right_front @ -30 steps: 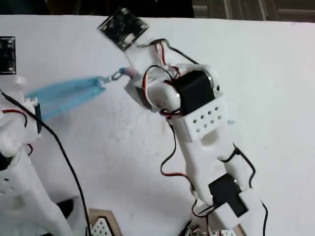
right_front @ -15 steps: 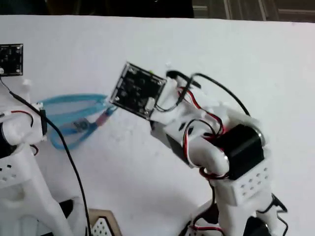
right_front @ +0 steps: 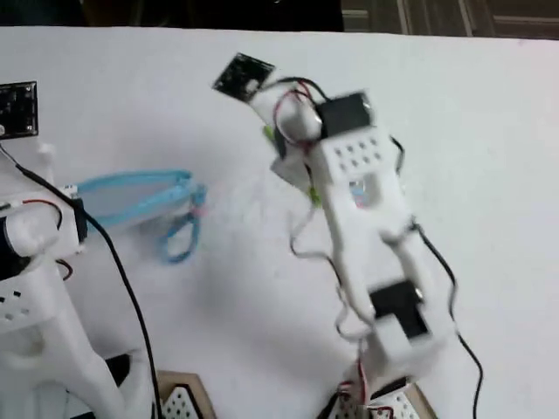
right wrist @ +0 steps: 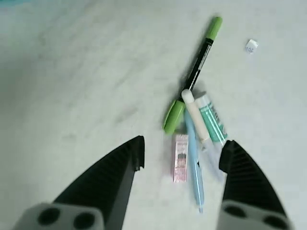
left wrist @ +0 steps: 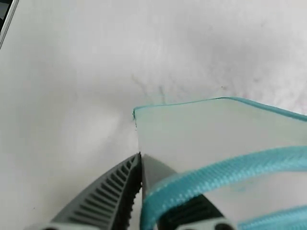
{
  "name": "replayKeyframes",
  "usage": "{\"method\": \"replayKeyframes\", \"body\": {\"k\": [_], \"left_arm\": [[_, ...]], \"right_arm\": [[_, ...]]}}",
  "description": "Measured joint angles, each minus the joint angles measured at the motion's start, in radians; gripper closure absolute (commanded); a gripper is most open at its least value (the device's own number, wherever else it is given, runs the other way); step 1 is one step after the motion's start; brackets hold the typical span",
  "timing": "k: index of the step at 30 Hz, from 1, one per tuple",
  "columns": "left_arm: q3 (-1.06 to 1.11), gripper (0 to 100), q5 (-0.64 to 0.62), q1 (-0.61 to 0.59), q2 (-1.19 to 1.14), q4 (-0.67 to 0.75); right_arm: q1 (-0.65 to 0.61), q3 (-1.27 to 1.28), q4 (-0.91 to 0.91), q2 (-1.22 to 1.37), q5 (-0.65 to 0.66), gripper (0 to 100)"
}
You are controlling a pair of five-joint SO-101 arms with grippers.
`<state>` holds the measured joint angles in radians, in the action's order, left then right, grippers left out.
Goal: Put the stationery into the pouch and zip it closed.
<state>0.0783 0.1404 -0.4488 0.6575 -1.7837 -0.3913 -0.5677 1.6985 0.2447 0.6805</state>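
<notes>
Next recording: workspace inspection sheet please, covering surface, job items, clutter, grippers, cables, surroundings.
Surface: white table, faint marks.
Job's things: blue pouch lying apart from the rest; green marker, white stick, teal tube, blue pen, pink eraser clustered on the table, outside it.
Clutter: small white scrap.
Grippers: left gripper shut on pouch corner; right gripper open over the pink eraser.
Cables: black lead beside the pouch; red and black wires on right arm.
Surroundings: dark room edge behind table; wooden board at near edge.

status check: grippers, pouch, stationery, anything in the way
Left gripper shut on pouch edge. Right gripper open, over stationery lying on table, outside pouch. Small white scrap lies apart, not in the way.
</notes>
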Motion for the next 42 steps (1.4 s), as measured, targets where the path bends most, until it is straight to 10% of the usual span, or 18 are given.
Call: {"method": "replayKeyframes", "body": {"k": [18, 25, 42], "left_arm": [[0.100, 98, 0.000, 0.080, 0.002, 0.000], [0.100, 98, 0.000, 0.080, 0.002, 0.000], [0.100, 98, 0.000, 0.080, 0.002, 0.000]], "right_arm": [[0.000, -0.941, -0.153, 1.094, -0.084, 75.2], [0.000, -0.993, -0.153, 1.132, -0.083, 98.2], [0.003, -0.924, 0.055, 0.939, -0.084, 98.1]]}}
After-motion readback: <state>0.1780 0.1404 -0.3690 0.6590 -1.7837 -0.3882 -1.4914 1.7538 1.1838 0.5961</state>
